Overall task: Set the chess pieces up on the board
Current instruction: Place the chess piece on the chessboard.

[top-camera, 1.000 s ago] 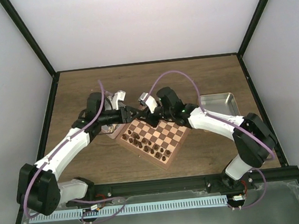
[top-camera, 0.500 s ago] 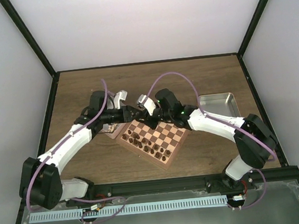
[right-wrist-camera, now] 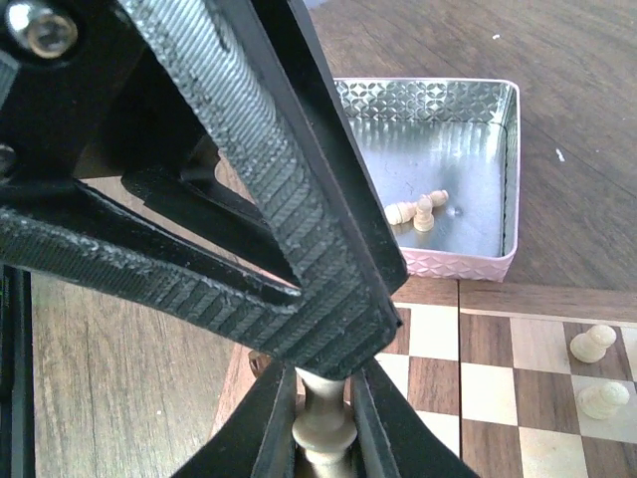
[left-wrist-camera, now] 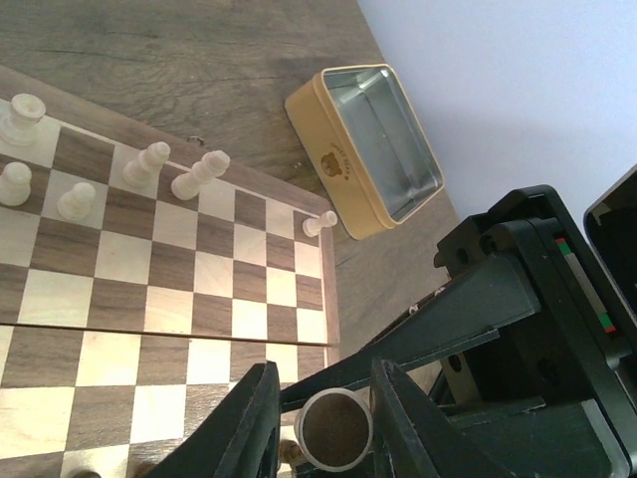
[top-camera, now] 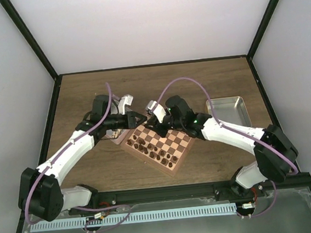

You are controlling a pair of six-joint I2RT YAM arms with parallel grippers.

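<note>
Over the far-left corner of the board (top-camera: 175,142), which lies turned cornerwise at the middle of the table (top-camera: 87,95), the two arms meet tip to tip. The right gripper (right-wrist-camera: 323,378) is clamped on a light chess piece (right-wrist-camera: 323,430), its two fingers pressed against the piece's waist from either side. The left gripper (left-wrist-camera: 326,370) reaches in from the left and brackets the round base of that same piece. Its jaws stand close on both sides of the base, but whether they press on it cannot be told. Dark pieces (top-camera: 147,147) crowd the near-left part of the board. Six other light pieces (left-wrist-camera: 144,161) stand on the squares along its far-right edge, one of them alone at the corner nearest a yellow-sided tin (left-wrist-camera: 398,204). That tin sits on the table just beyond the board's right side. A pink-sided tin (right-wrist-camera: 510,169) lies just off the board's far-left side, under the left arm, with a few loose light pieces (right-wrist-camera: 418,211) lying on its patterned silver floor.
</note>
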